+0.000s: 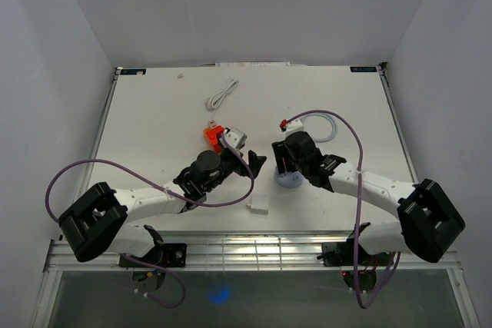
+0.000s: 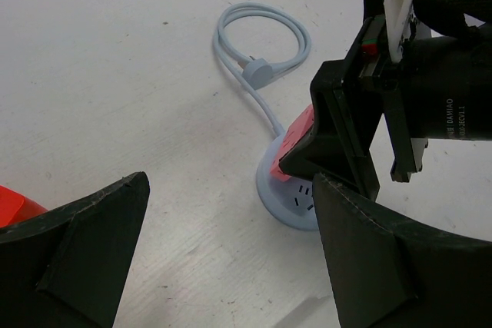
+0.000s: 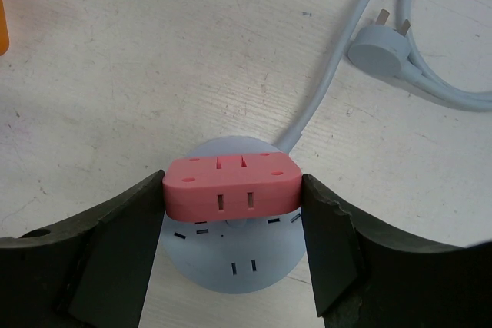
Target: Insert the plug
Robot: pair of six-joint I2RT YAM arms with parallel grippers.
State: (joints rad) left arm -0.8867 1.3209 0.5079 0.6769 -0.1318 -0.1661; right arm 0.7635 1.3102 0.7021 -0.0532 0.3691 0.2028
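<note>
The only writing I can read is "DAMIAO" (image 2: pixel 448 117), white letters running up the black housing of my right wrist as seen by my left wrist camera; the smaller characters beside it are too fine to make out, and so are the two blue labels (image 1: pixel 132 71) at the far corners of the bench (image 1: pixel 154 113). My right fingers (image 3: pixel 115 251) are clamped on the pink plug (image 3: pixel 231 186), one pad pressed flat against each short end, so it sits square between them with two slots facing my camera. The plug lies over the 12 o'clock half of the round socket base (image 3: pixel 231 274), a pale blue disc standing on the bench with bare slots showing toward 6 o'clock. Whether its pins are in the base I cannot tell. The base's grey cable (image 3: pixel 323 90) leaves at 1 o'clock and loops round to its own grey wall plug (image 3: pixel 382 50), lying on the bench at 2 o'clock. My left fingers (image 2: pixel 92 243) are spread apart and hold nothing, with the base and plug near them at 2 o'clock. From above, an orange piece (image 1: pixel 211 134) lies at 10 o'clock of the base.
</note>
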